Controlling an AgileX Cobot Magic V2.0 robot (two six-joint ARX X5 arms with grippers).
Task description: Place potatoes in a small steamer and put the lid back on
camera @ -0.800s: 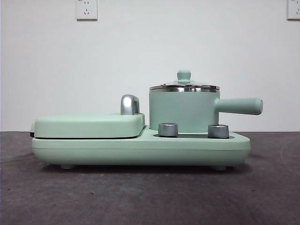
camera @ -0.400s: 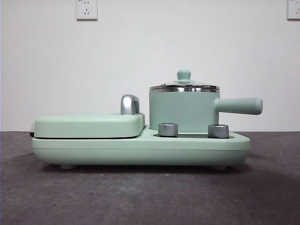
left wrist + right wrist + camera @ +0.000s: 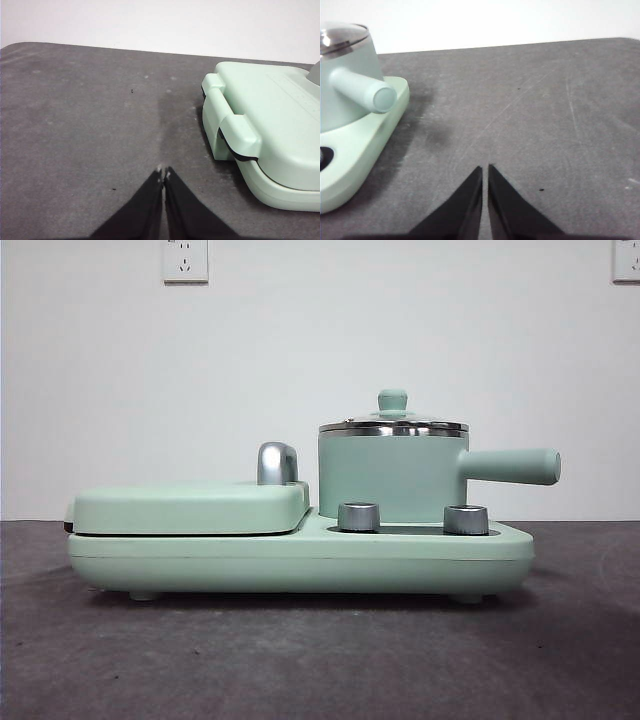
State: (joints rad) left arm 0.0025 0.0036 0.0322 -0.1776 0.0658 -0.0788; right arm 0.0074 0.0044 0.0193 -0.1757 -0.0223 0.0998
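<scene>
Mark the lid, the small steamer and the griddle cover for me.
lid (image 3: 392, 400): front view, on its green knob.
small steamer (image 3: 385, 475): front view, on the pot's front wall.
griddle cover (image 3: 190, 508): front view, on its front edge.

No readable text, label, brand, number or sign on anything in view.

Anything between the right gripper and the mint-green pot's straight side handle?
Nothing: bare dark grey table separates the right gripper from the small mint-green steamer's handle, per the right wrist view.
</scene>
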